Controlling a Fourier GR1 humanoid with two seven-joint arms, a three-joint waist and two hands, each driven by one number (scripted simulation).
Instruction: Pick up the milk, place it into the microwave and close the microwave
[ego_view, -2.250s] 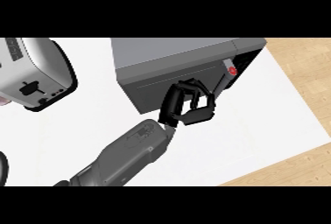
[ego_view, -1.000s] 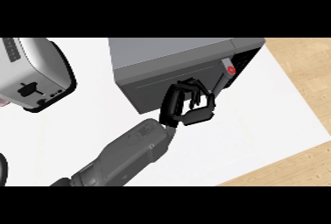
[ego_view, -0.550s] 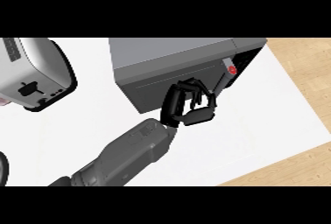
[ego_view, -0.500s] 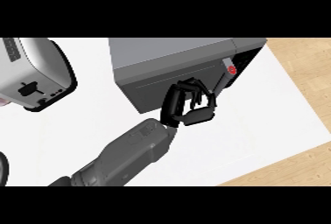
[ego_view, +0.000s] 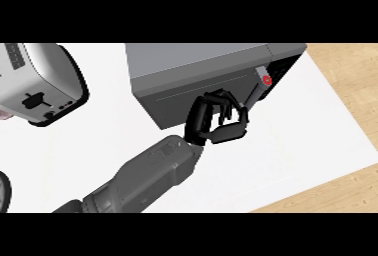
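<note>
One robot hand (ego_view: 218, 120), fingers curled and empty, against the microwave (ego_view: 193, 75) door; no legible writing.

I see a matt grey metal-looking microwave (ego_view: 196, 67); left of it a glossy chrome-like toaster (ego_view: 37, 80); the counter (ego_view: 295, 140) is smooth white, edged with wood.

One grey forearm rises diagonally from the lower left edge, ending in a black hand (ego_view: 218, 120).
The wrist sits just below and left of the hand; the fingers (ego_view: 221, 100) are bent, arching up and over to the right, with the thumb lying beneath them, nothing visibly held.
</note>
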